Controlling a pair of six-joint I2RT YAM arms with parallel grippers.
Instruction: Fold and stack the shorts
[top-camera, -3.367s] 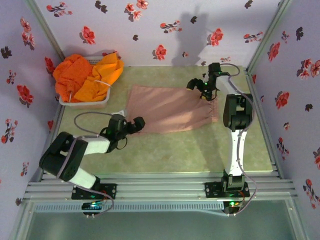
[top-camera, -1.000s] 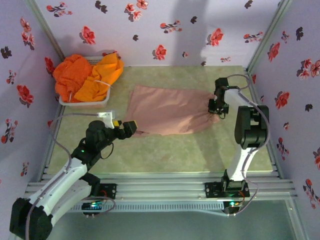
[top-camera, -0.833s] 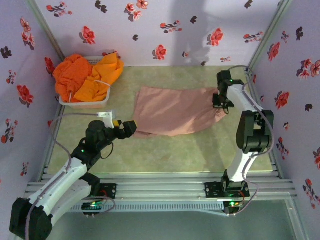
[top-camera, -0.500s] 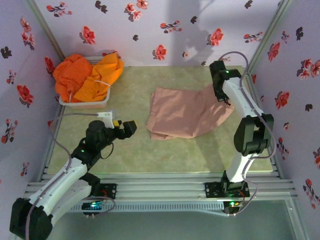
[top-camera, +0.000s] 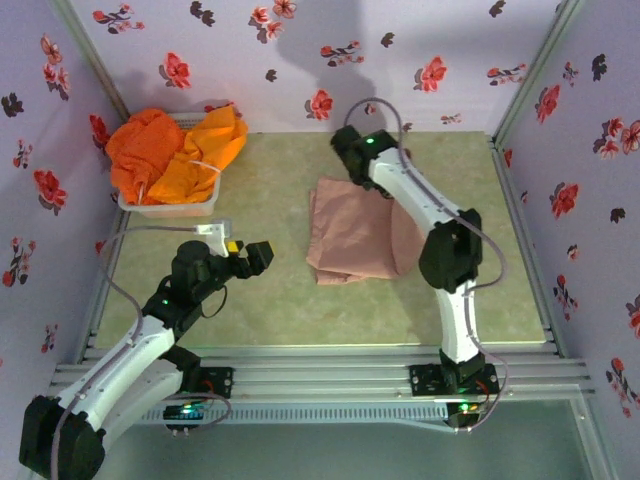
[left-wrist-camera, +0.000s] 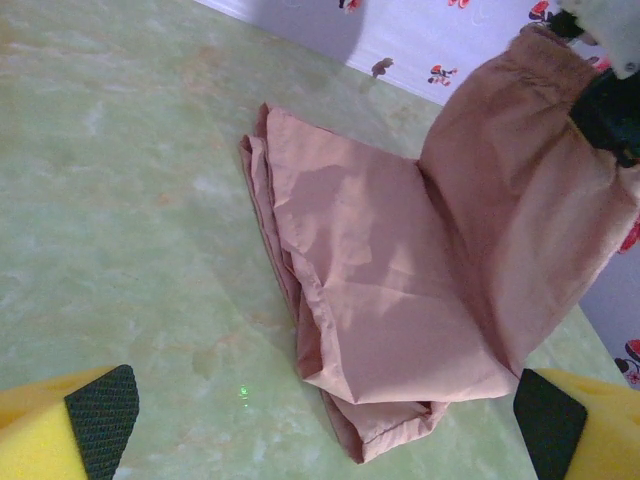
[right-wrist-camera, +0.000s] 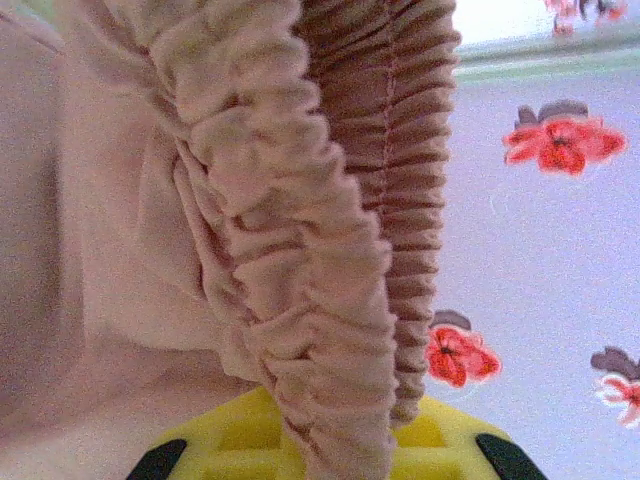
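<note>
Left gripper (top-camera: 258, 257): near left, jaws spread wide, holding nothing, pointed right toward the cloth but apart from it. Pink-beige shorts (top-camera: 355, 232): middle of the table (top-camera: 270, 310), partly folded over themselves, lower layers lying flat, one end raised at the far side. Right gripper (top-camera: 352, 158): farther back, above the far edge of that cloth, clamped on its gathered waistband (right-wrist-camera: 300, 200). Two orange shorts (top-camera: 160, 155): heaped in the white basket (top-camera: 165, 207), far left corner, white drawstring showing.
</note>
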